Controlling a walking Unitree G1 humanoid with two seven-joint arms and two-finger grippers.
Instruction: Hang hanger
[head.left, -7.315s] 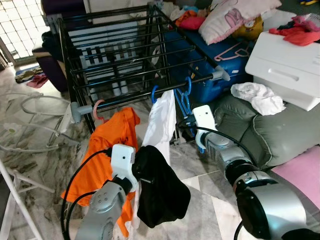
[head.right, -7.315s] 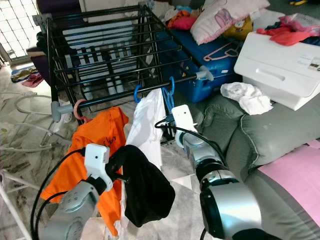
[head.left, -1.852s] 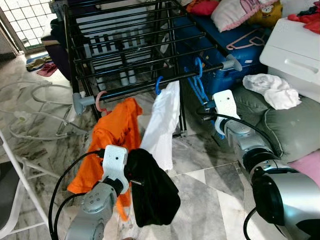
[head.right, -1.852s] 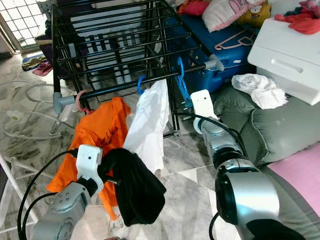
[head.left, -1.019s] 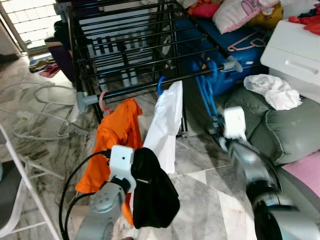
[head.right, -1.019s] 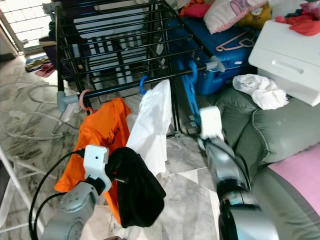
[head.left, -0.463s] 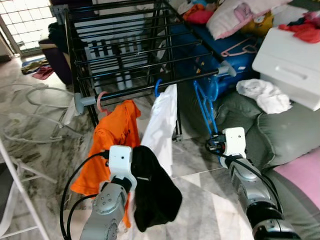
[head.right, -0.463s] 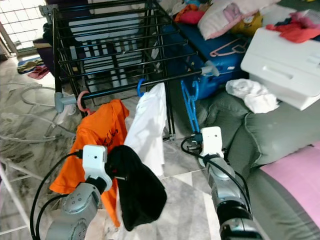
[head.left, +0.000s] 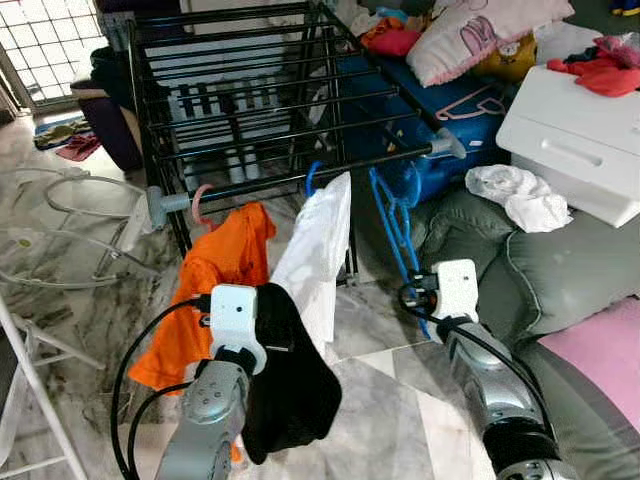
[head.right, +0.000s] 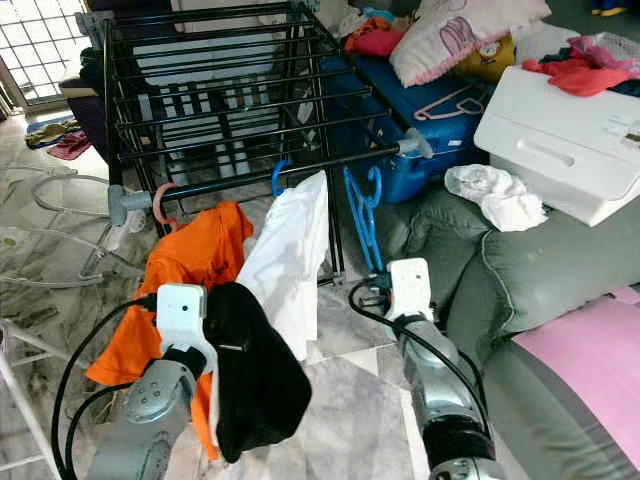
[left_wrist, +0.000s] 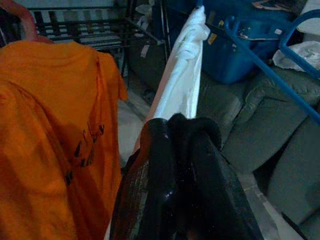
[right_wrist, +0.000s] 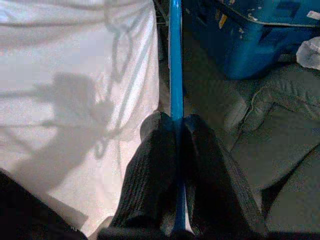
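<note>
- Since a moment ago your right arm has drawn back and down from the rack rail (head.left: 300, 175); the blue hanger (head.left: 395, 235) has come off it and now stands clear below.
- Expect the hanger to be light, stiff, slick plastic, so it may pivot. Keep hold low on its straight bar and lead with the hook.
- Your right gripper (right_wrist: 175, 135) has its fingers pressed together, pinching that bar.
- Your left gripper (left_wrist: 182, 145) is closed into a black garment (head.left: 290, 385), beside the orange shirt (head.left: 215, 275) and white cloth (head.left: 315, 245).
</note>
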